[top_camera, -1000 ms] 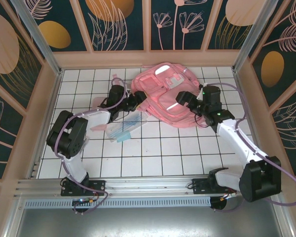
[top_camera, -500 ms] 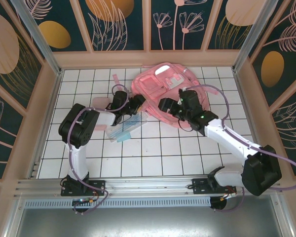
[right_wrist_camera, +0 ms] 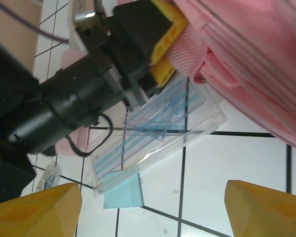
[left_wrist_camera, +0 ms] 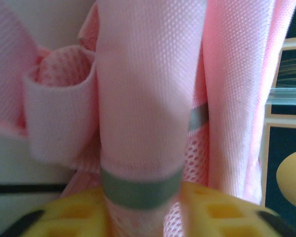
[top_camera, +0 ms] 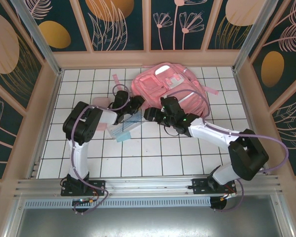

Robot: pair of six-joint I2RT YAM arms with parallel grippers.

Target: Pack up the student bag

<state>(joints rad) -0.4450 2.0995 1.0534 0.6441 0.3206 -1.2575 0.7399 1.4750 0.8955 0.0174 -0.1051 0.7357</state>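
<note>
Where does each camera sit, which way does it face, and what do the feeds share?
Top external: above, behind the bases, looking down on the white tiled table; both arms, left end effector, right end effector.
Left wrist: close on a strap of the large soft pink backpack; yellow fingertips pinch it.
Right wrist: facing the clear flat plastic case; own fingertips apart.
Shared: top and right wrist both show the left end effector on the backpack.

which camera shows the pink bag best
Top external: most of the bag is in frame, outline and pockets. Left wrist is a close-up of its strap pinched in the left hand; right wrist catches its edge at upper right.
</note>
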